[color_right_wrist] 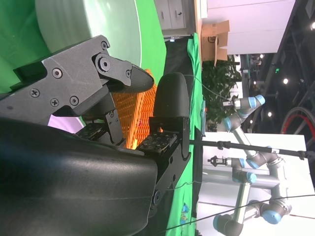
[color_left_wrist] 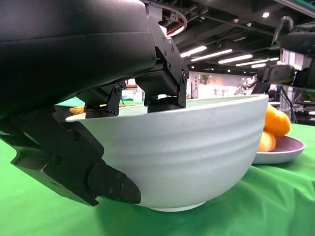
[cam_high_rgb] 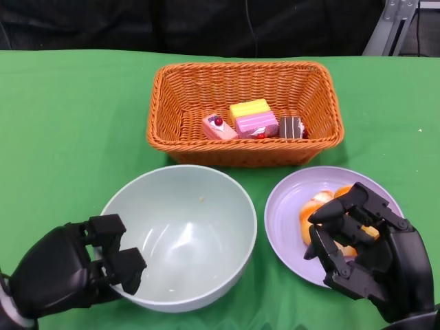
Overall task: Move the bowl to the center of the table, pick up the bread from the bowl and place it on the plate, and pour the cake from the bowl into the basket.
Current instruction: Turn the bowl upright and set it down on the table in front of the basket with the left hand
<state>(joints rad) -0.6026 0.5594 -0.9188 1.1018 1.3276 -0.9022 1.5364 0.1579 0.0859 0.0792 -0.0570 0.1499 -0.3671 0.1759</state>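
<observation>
The pale green bowl stands upright on the green tablecloth, in front of the wicker basket and just beside the lilac plate, and its inside shows nothing but a tiny crumb. The cake pieces, pink, yellow and a dark one, lie in a row along the basket's near wall, so the pouring step looks done. The orange bread sits on the plate, partly hidden by the right hand, so that step looks done as well. The bowl sits roughly mid-table, which suggests the first step is also finished. The left hand grips the bowl at its near left rim: the left wrist view shows fingers hooked over the rim on the inside and another part of the hand pressed against the outer wall, with the bowl's foot resting flat on the cloth. The right hand hovers over the near side of the plate with its fingers curled loosely and apart; the right wrist view shows nothing between them, so it appears to hold nothing, though whether it touches the bread cannot be told. What seems left is only to let go of the bowl and draw both hands back.
</observation>
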